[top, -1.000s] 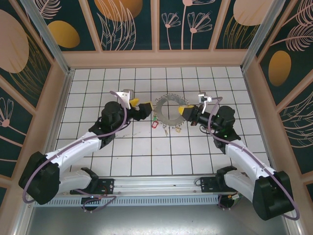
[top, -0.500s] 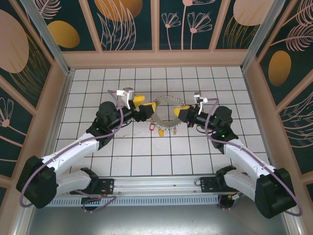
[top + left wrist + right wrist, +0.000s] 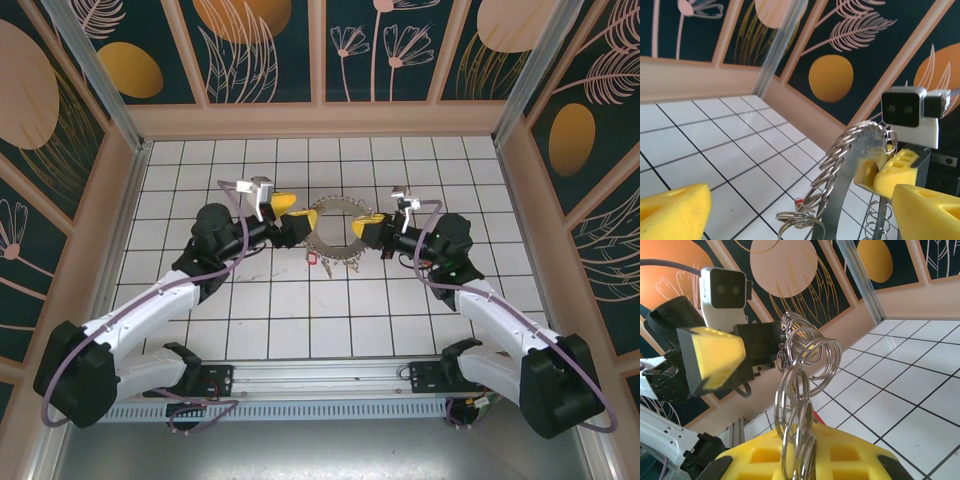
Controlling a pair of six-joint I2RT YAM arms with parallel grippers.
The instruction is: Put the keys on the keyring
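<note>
The left gripper (image 3: 291, 222) gapes wide, its yellow fingers either side of the keyring's (image 3: 330, 205) left rim. Keys (image 3: 312, 258) hang under the raised hoop. The right gripper (image 3: 368, 230) pinches its right rim.

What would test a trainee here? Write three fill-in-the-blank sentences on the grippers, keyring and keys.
The right gripper is shut on the ___.
The left gripper has its jaws ___, with the keyring between its fingers.
The key at the keyring's near-left rim has a ___ head.
Missing words: keyring; open; red.
</note>
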